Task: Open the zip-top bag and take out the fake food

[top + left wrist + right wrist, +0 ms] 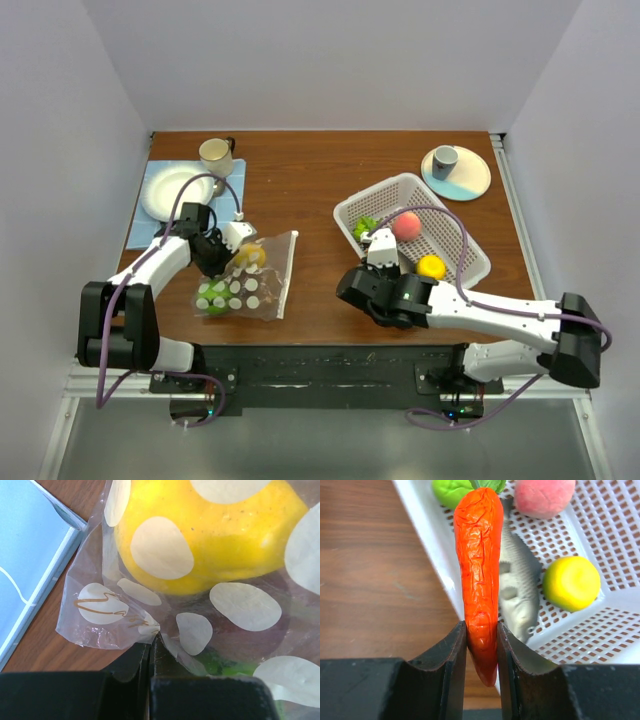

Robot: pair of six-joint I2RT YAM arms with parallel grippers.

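Between clenched right fingers [452,655] sits the carrot [479,570]; clear the basket [427,530] rim beyond before releasing; left fingers [132,662] pinch the bag [95,630].

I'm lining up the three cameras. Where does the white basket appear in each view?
Top external: white basket, right of centre.
Left wrist: not in it; the zip-top bag takes up most of the view.
Right wrist: upper right, behind the carrot.
Shared landmark: the pink fruit inside the basket.
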